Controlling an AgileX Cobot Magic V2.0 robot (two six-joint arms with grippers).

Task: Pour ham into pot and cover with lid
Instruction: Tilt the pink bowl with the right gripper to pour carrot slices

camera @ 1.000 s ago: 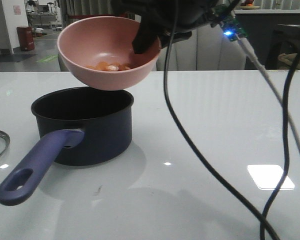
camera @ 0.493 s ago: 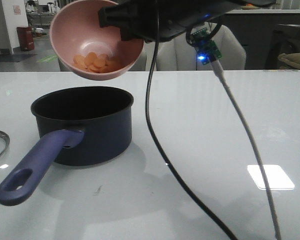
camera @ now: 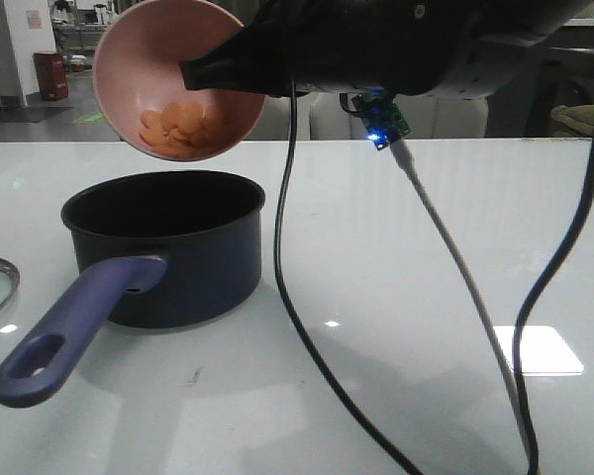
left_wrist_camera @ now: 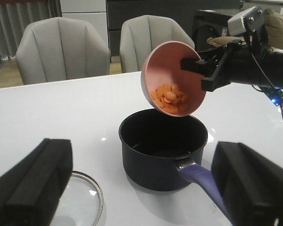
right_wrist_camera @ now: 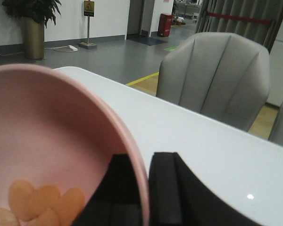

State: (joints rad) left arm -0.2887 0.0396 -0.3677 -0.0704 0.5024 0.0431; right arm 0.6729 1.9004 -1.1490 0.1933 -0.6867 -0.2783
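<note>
My right end effector clamps the rim of the salmon-pink round bowl, tipped above the dark navy saucepan; the thin orange-pink ham slices sit heaped at its low side, none poured; the pot's black inside looks empty; the metal-rimmed glass lid lies on the white desk beside my left end effector, which gapes empty.

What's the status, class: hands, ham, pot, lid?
Right hand shut on tilted bowl above pot. Ham in bowl. Left hand open, empty. Lid on table beside pot.
</note>
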